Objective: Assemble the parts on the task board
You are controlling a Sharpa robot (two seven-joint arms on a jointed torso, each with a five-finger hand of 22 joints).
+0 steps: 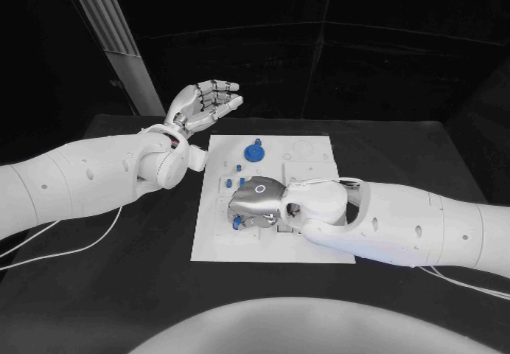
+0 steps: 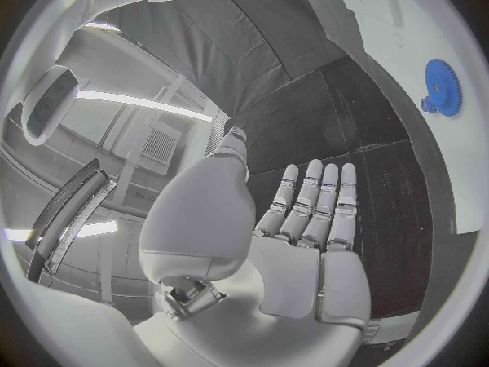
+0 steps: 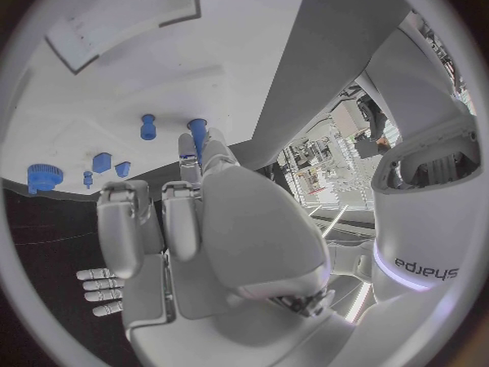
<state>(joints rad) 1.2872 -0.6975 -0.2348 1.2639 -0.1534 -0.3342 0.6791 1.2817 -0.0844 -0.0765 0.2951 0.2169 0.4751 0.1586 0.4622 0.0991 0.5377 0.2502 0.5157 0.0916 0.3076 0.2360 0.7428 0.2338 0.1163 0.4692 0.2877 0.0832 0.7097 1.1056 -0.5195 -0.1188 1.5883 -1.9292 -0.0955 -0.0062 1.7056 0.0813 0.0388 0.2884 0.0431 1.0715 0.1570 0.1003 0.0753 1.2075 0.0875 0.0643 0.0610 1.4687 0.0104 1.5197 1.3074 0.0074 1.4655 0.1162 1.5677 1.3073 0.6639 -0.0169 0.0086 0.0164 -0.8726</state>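
The white task board lies mid-worktop, a blue gear and small blue parts standing near its far-left area. The right robot hand pinches a blue peg over the board. The left robot hand hovers beyond the far-left corner, fingers spread, holding nothing.

The right robot hand hides the task board's middle parts.

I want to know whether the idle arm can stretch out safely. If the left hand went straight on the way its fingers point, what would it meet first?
Probably nothing. In the head view the left hand is raised beyond the task board's far-left corner, open, fingers aimed to the right past the table's far edge. The blue gear lies off to the side. Depth is unclear.
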